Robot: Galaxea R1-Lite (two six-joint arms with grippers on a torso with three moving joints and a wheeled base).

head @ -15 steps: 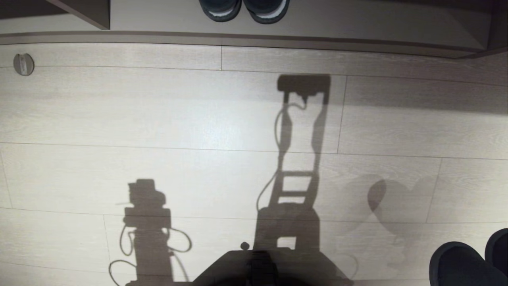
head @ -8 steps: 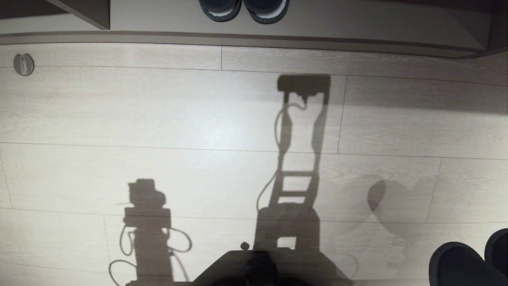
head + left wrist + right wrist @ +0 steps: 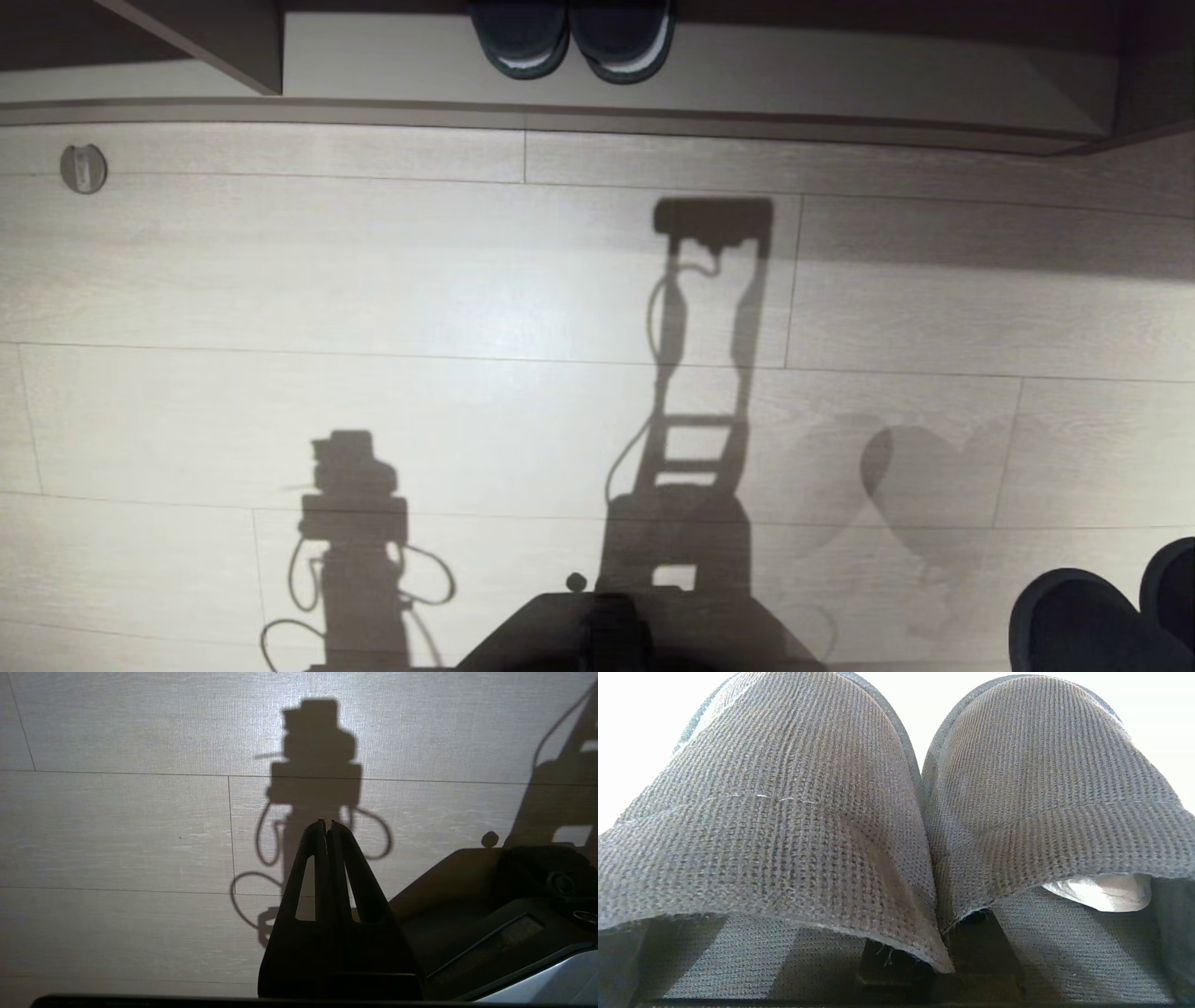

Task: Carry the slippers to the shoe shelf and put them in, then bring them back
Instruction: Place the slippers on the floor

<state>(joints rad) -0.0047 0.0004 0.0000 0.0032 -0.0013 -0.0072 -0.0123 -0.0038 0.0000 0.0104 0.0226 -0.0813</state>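
Observation:
The two grey-blue knitted slippers [image 3: 794,802] fill the right wrist view, side by side with their bands upward. My right gripper [image 3: 942,947] is shut on their adjoining inner edges, its dark fingers [image 3: 896,963] partly hidden under the fabric. In the head view the slippers [image 3: 1088,621] hang as dark shapes at the lower right corner. The shoe shelf [image 3: 840,75] runs along the far edge of the floor, well ahead. My left gripper [image 3: 327,825] hangs shut and empty over the bare floor.
A pair of dark shoes with white-edged soles [image 3: 574,37] stands in the shelf, right of a slanted divider panel [image 3: 224,37]. A small round fitting [image 3: 83,169] sits in the floor at the far left. My base [image 3: 616,630] shows at the near edge.
The floor and shelf have slid down a little in the head picture, showing more of the shelf: my body has risen. Arms and slippers keep their places.

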